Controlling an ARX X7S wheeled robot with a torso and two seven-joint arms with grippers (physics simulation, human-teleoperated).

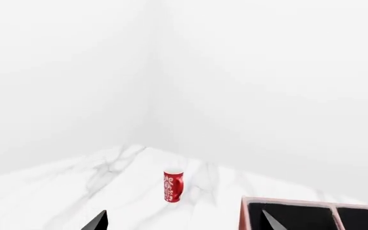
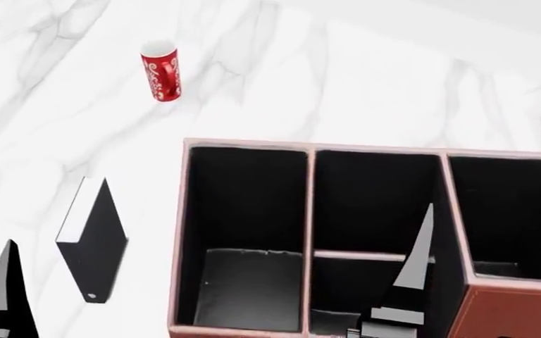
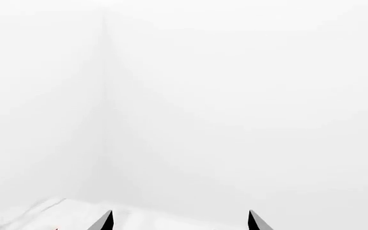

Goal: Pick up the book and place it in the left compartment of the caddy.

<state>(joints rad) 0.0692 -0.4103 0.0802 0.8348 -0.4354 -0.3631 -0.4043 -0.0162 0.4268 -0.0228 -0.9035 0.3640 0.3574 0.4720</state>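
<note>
Stands upright on the counter [image 2: 365, 84] just beside the caddy [image 2: 524, 310] and its left compartment [image 2: 247, 211]: book [image 2: 92, 239], ungrasped, with left gripper [image 1: 180, 221] and right gripper [image 3: 180, 221] spread wide, empty.

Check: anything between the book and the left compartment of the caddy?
Nothing visible. In the head view the book stands on bare marble beside the caddy, apart from its wall. The left compartment looks empty. The red mug sits farther back, off that path.
</note>
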